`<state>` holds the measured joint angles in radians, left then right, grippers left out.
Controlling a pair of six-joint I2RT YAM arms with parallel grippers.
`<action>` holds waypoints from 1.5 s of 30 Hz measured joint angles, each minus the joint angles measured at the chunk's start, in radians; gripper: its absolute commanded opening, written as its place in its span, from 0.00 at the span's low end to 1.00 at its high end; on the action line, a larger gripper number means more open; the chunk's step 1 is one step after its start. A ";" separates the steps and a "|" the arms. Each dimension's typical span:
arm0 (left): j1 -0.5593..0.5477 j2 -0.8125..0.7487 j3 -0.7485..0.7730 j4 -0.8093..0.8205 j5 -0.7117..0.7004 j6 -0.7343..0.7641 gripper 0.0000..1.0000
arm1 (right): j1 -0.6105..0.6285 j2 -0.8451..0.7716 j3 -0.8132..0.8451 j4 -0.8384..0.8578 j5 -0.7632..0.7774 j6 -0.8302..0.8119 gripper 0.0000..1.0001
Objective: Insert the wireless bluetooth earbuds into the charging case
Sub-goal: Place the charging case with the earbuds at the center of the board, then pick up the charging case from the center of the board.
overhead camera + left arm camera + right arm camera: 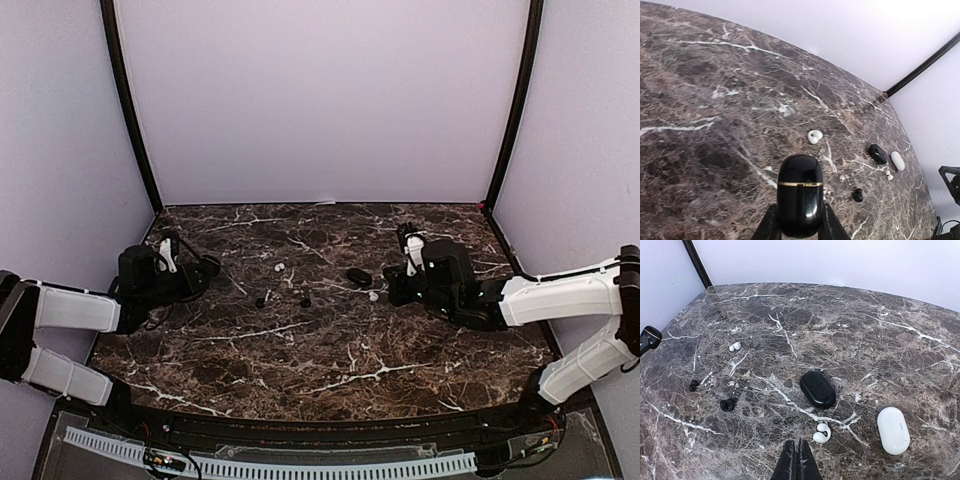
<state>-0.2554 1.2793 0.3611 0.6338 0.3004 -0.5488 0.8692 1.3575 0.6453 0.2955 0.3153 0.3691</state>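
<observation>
White earbuds (822,432) and black earbuds (727,404), scattered.

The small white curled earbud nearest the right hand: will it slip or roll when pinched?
The small white curled plastic earbud looks glossy and rounded, so it may slip from a pinch. It looks tiny and light, so a nudge from the right hand could skid it over the dark marble table.

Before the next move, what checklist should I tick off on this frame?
1. The left fingers grip the glossy black case: ok.
2. Its lid open for loading: not ok, looks shut.
3. The right fingers open for a pick: not ok, shut and empty.
4. A white earbud lies free just ahead of the right fingers: ok.
5. Which case that earbud belongs to: cannot tell.
</observation>
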 measured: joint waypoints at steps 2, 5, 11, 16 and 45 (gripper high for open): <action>0.039 0.000 0.001 -0.036 0.003 -0.014 0.09 | 0.000 0.029 0.000 0.029 0.000 -0.011 0.00; 0.071 0.033 0.023 -0.091 0.032 -0.016 0.09 | 0.000 0.072 -0.003 0.075 0.000 -0.034 0.00; 0.109 0.159 0.079 -0.097 0.145 -0.051 0.09 | 0.000 0.105 -0.057 0.172 -0.003 -0.073 0.00; 0.117 0.252 0.109 -0.090 0.215 -0.087 0.12 | 0.000 0.105 -0.079 0.212 -0.047 -0.104 0.00; 0.118 0.031 0.082 -0.296 -0.044 -0.056 0.84 | -0.004 0.122 -0.073 0.233 -0.125 -0.186 0.23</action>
<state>-0.1375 1.3106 0.4435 0.3378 0.2562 -0.6048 0.8650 1.4796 0.5720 0.5285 0.1902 0.1833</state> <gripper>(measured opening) 0.821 0.134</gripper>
